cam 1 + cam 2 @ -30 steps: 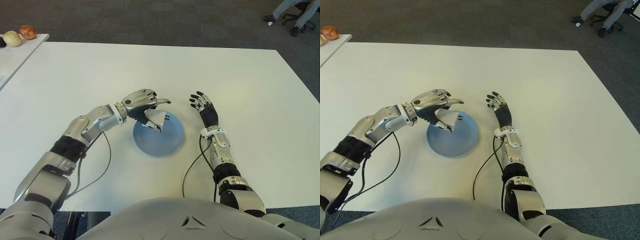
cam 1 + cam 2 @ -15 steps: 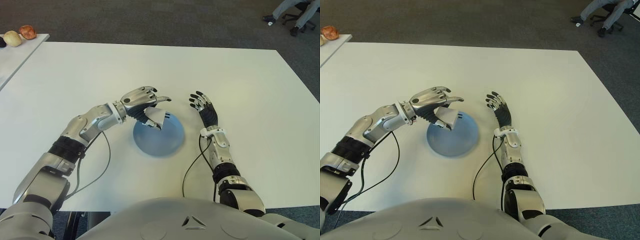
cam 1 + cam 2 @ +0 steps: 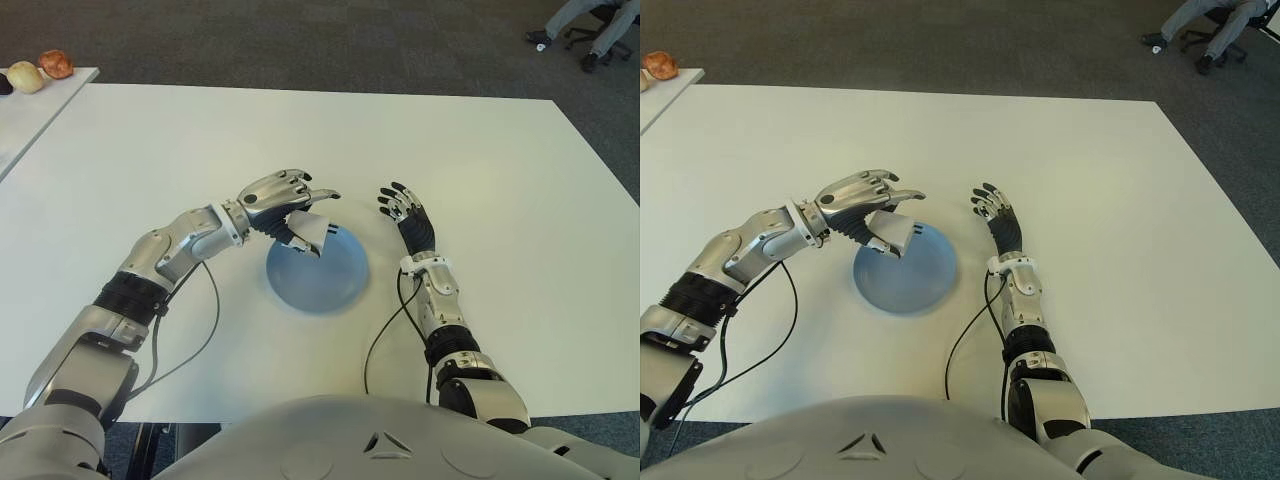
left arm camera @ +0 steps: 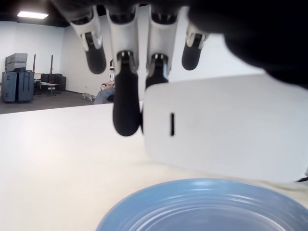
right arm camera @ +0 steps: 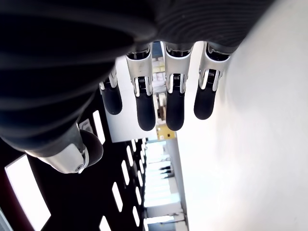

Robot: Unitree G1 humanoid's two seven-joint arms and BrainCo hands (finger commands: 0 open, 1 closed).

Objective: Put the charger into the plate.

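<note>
White table (image 3: 500,170): a broad, plain top on which all work items are found. Blue plate (image 3: 330,285): a round, shallow dish set on the table in front of the robot's torso, between the two forearms; its inner surface is seen bare in the left wrist view. Charger (image 3: 310,234): a white, flat-sided block with rounded corners and a small dark slot on one face; it is held under the palm of the left hand, pinched between the thumb and the curled fingers (image 4: 126,103), and is seen above the plate's far-left rim, tilted, with a gap visible between it and the dish in the left wrist view. Left hand (image 3: 282,198): reached in from the robot's left, palm down, closed around the charger, with the index finger extended past it over the plate's far edge. Right hand (image 3: 408,217): shown just to the right of the plate, fingers pointing away from the robot, loosely spread with the tips slightly bent, nothing held; whether it touches the table cannot be told. Black cables (image 3: 385,335): one is run along each forearm onto the table. Second table (image 3: 30,105): seen at far left, with rounded objects (image 3: 40,70) placed on it. Seated person's legs (image 3: 585,20) and an office chair are seen at the far right on the carpet.
</note>
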